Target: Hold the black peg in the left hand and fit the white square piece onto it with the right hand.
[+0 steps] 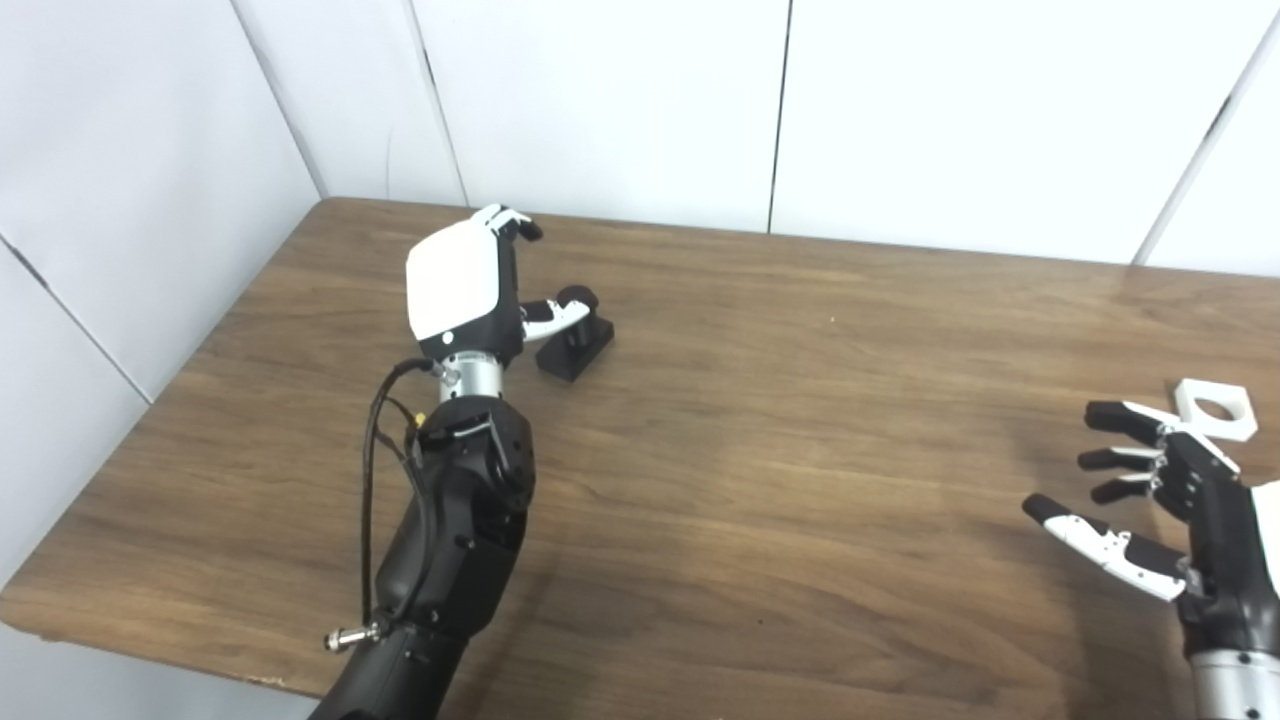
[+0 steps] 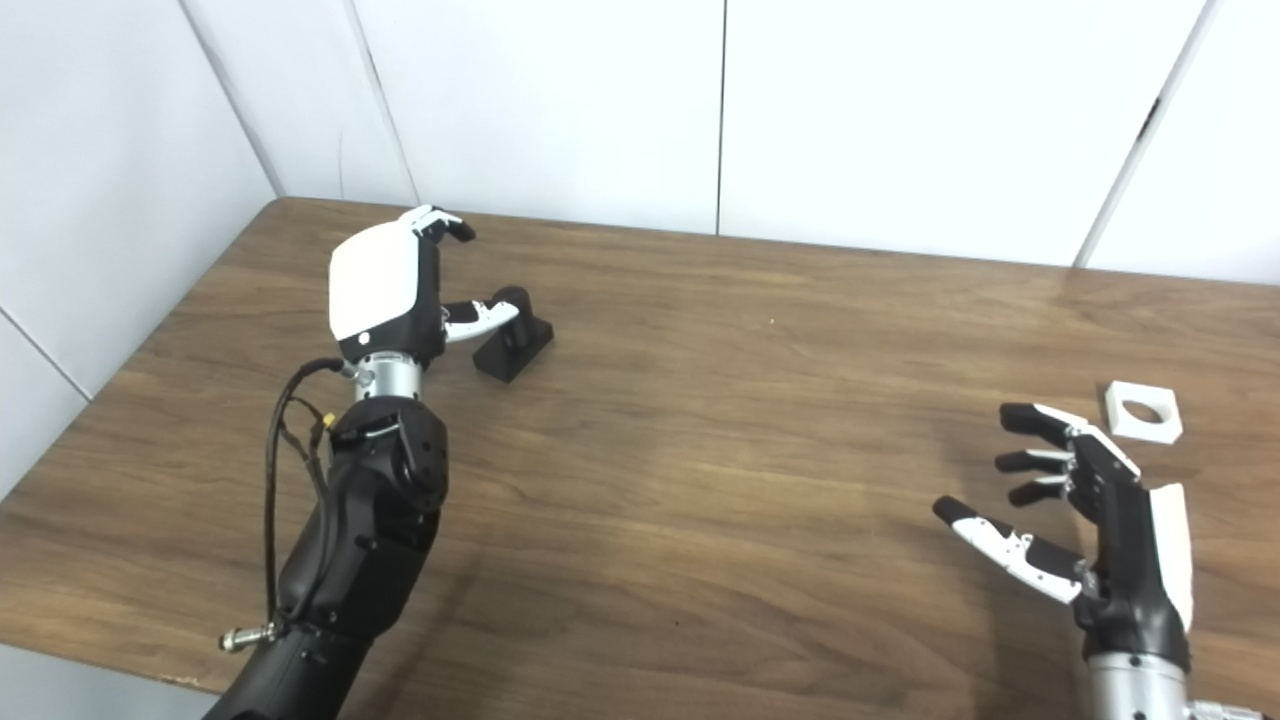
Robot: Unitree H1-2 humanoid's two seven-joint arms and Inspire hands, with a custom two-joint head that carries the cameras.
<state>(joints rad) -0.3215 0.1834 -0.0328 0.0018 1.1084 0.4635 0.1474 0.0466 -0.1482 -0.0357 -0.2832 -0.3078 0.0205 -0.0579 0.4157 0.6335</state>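
Observation:
The black peg (image 1: pixel 577 344), a short round post on a flat black base, rests on the wooden table (image 1: pixel 760 430) left of centre. My left hand (image 1: pixel 470 285) hovers just left of it, fingers apart, its thumb touching or nearly touching the post; it is open and holds nothing. The white square piece (image 1: pixel 1216 408) with a round hole lies flat near the table's right edge. Open with spread fingers, my right hand (image 2: pixel 1085 520) floats just in front of the piece and to its left, clear of it.
White wall panels (image 1: pixel 600 100) close off the back and left sides of the table. Cables (image 1: pixel 385 470) hang along my left forearm. Bare wood stretches between the two hands.

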